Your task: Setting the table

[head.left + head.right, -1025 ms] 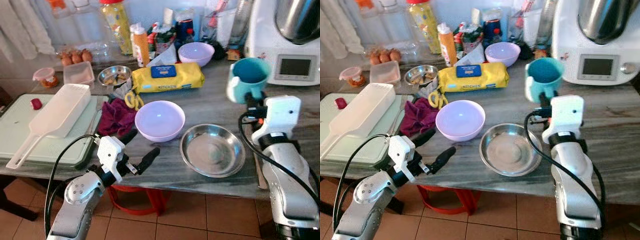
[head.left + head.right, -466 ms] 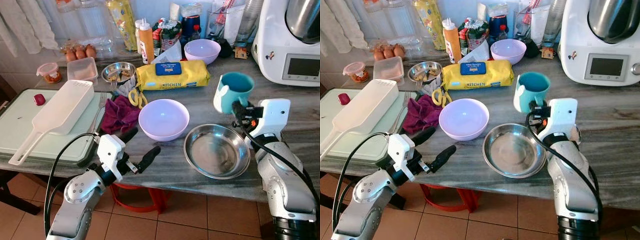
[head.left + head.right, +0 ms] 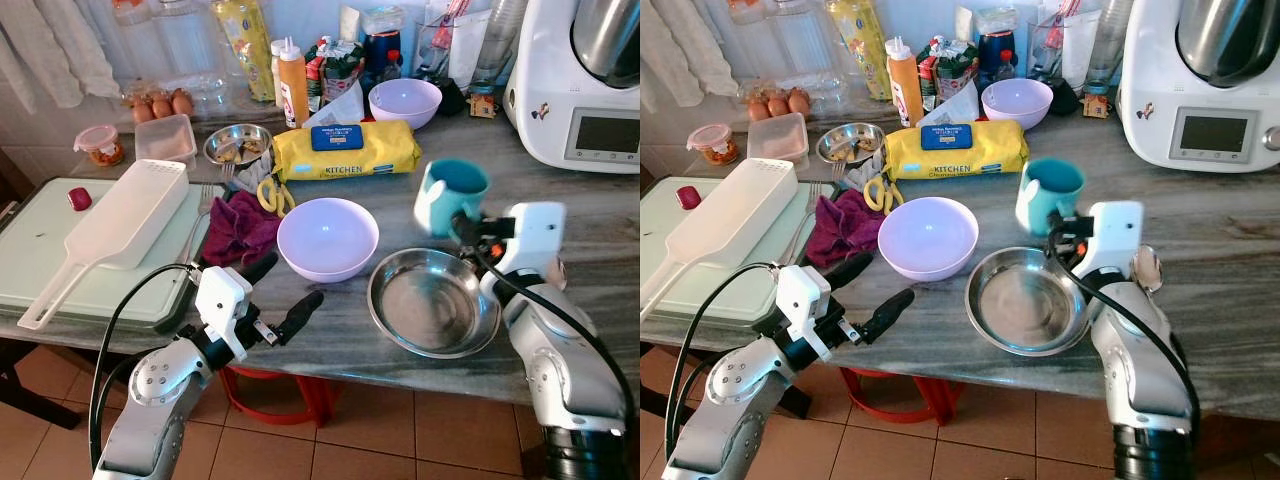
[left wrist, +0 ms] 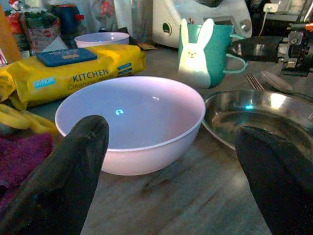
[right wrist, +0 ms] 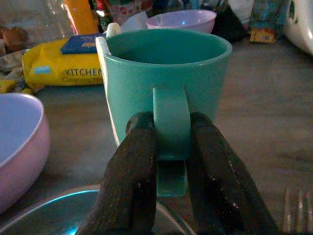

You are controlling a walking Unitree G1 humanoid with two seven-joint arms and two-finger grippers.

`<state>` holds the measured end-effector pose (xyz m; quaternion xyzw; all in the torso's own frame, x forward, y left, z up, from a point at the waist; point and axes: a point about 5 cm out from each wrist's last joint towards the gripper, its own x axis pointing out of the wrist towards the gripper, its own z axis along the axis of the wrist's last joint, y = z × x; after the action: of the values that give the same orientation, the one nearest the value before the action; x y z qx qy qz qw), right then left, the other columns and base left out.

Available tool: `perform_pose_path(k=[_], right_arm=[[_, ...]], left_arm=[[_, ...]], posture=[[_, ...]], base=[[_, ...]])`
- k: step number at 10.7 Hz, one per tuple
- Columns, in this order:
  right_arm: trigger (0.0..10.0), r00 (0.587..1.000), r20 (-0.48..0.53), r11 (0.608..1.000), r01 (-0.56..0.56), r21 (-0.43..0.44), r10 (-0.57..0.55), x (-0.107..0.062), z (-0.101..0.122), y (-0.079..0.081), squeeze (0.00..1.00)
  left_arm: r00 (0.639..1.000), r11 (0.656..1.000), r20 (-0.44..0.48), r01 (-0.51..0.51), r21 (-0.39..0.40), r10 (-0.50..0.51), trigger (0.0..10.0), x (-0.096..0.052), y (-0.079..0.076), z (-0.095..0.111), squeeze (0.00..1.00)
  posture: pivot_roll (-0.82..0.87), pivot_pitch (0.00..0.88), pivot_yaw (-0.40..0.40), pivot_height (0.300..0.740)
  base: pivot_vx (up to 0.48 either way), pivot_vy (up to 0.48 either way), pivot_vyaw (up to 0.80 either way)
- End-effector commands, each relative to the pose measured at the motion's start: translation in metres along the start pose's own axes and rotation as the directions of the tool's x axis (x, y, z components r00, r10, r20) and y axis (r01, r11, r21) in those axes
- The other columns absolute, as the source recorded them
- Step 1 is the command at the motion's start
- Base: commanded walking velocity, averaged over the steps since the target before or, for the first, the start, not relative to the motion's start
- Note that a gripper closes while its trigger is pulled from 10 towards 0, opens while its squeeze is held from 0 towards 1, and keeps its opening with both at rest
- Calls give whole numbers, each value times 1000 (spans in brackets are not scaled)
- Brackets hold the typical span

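Grey stone countertop (image 3: 400,215), its near edge running just in front of the round stainless steel dish (image 3: 433,302) and the lilac plastic bowl (image 3: 327,237); bare surface lies between these two and along the front edge, while the rear is crowded by a yellow pack of kitchen wipes (image 3: 345,150), a second lilac bowl (image 3: 404,101) and a white kitchen machine (image 3: 580,90). At the left, a pale green cutting board (image 3: 40,250) carries a white long-handled plastic tray (image 3: 115,225), with a crumpled magenta cloth (image 3: 240,228) beside it.

Right gripper (image 5: 172,161): fingers closed firmly on the handle of the teal ceramic mug with a white rabbit motif (image 3: 450,196), one finger on either side. The mug is held upright above the countertop, over the far rim of the steel dish.

Left gripper (image 3: 283,297): fingers spread wide, holding nothing, poised at the counter's front edge just before the lilac bowl, not touching it.
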<state>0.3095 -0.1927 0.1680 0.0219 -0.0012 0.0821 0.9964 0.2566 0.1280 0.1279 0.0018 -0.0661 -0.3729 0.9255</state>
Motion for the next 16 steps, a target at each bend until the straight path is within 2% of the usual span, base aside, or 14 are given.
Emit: perform_pose_path(k=[1, 6, 7, 8, 10, 13, 15, 16], right_arm=[[10000, 1000, 3, 1000, -18, 21, 18, 3, 2, 2, 0], [10000, 998, -48, 998, -48, -30, 47, 2, -14, -1, 0], [10000, 998, -53, 998, -48, -44, 45, 1, -16, -2, 639], [10000, 998, -46, 996, -52, -74, 48, 1, -15, -3, 1000], [10000, 999, -1, 991, -47, -125, 47, 1, -6, -1, 1000], [10000, 999, 35, 989, -19, -150, 24, -5, -1, -3, 1000], [10000, 996, 94, 987, 15, -161, 0, -7, 11, -5, 1000], [10000, 988, 153, 981, 27, -195, 3, -7, 23, -1, 1000]], left_arm=[[1000, 1000, -1, -6, 2, 6, 10000, -1, 1, 0, 0], [1000, 1000, -2, -6, -2, 6, 10000, 0, -1, -2, 0], [1000, 1000, -1, -7, -2, 7, 10000, 1, -1, -2, 0], [1000, 1000, 0, -7, -3, 7, 10000, 1, -2, -2, 0], [1000, 1000, 2, -6, -3, 6, 10000, 1, -2, -3, 0], [1000, 1000, 7, -7, -4, 7, 10000, 3, -2, -1, 0], [1000, 1000, 5, -8, -3, 8, 10000, 2, -2, -1, 0], [1000, 1000, 5, -9, -3, 9, 10000, 2, -1, -1, 0]], posture=[[-253, 104, 85, 740], [-255, 102, 79, 740], [-256, 101, 79, 740], [-257, 100, 80, 740], [-260, 100, 81, 740], [-262, 99, 78, 740], [-264, 98, 80, 740], [-264, 98, 81, 740]], base=[[0, 0, 0], [0, 0, 0], [0, 0, 0], [0, 0, 0], [0, 0, 0], [0, 0, 0], [0, 0, 0], [0, 0, 0]])
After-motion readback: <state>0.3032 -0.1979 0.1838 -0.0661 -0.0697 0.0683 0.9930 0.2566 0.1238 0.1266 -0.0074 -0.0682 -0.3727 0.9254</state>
